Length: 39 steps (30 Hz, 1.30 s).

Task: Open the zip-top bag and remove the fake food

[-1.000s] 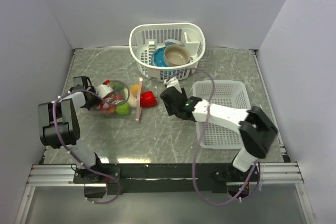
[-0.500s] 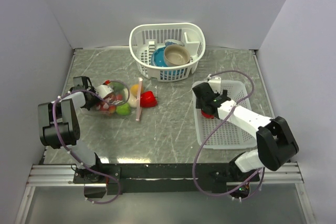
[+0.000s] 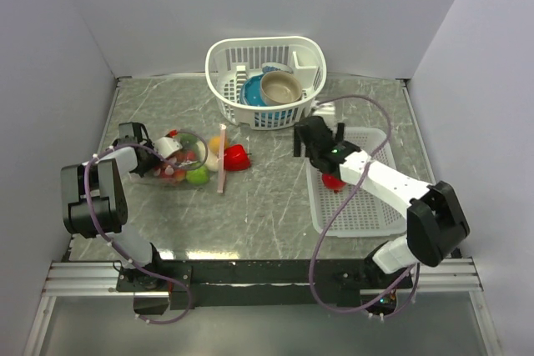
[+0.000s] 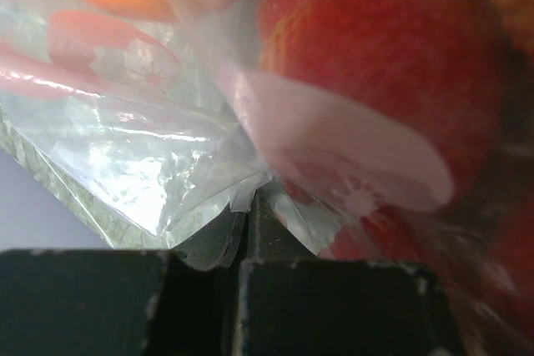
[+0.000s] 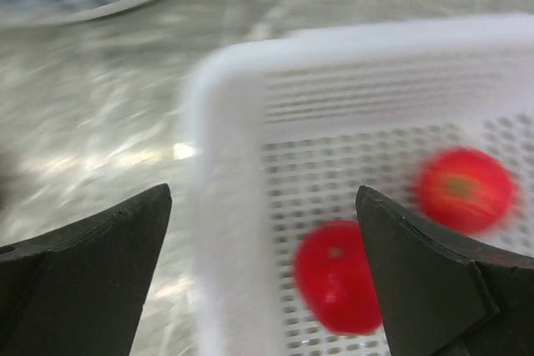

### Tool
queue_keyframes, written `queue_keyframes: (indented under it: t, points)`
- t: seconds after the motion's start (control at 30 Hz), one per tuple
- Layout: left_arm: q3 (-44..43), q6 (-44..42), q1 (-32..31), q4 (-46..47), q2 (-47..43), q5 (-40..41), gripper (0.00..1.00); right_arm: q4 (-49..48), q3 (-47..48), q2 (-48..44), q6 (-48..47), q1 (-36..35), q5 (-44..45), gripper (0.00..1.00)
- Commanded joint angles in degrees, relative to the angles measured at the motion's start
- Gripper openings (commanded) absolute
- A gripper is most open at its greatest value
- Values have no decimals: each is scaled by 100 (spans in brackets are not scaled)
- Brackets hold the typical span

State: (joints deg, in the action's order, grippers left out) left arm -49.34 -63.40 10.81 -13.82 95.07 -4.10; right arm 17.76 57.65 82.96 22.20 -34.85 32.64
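Note:
The zip-top bag [image 3: 177, 158] lies at the left of the table, its pink zip strip [image 3: 221, 170] at the mouth facing right. Fake food fills it: green [image 3: 197, 175] and red pieces, with a red one [image 3: 236, 157] and a yellow one [image 3: 214, 142] at the mouth. My left gripper [image 3: 148, 156] is shut on the bag's clear bottom edge [image 4: 209, 181]; red food [image 4: 384, 72] shows through the plastic. My right gripper [image 3: 310, 141] [image 5: 263, 193] stands open and empty over the flat white basket's left rim [image 5: 225, 206]. Two red pieces [image 5: 338, 289] [image 5: 465, 189] lie in that basket.
A round white basket [image 3: 250, 46] at the back holds a blue bowl [image 3: 253, 91] and a tan bowl [image 3: 280, 86]. The flat mesh basket [image 3: 380, 135] sits at the right. Grey walls close in the table on three sides.
My right gripper went from over the middle of the table to the flat basket, opened wide and left a red piece in it, then drew back to the basket's far-left corner. The left gripper stayed put.

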Motion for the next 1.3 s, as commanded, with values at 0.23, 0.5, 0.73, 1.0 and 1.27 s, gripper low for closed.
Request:
queue_keyframes:
  t: [0.23, 0.5, 0.73, 1.0, 1.27]
  points:
    - [346, 20, -79, -876, 240, -65, 3, -1758, 1221, 1556, -1042, -1015, -2174, 100]
    - [162, 196, -61, -1007, 328, -187, 3, -2478, 1601, 2330, -1481, -1059, -3525, 100]
    - [-497, 468, 97, -1623, 504, -961, 2, -2567, 1626, 2558, -2149, -1156, -4169, 100]
    - [-1357, 890, 62, -1966, 750, -1436, 3, -2119, 2373, 3507, -2650, -1164, -3837, 100]
    - [-1552, 1267, -114, -1791, 891, -1129, 3, -1426, 2892, 3631, -2378, -1173, -3800, 100]
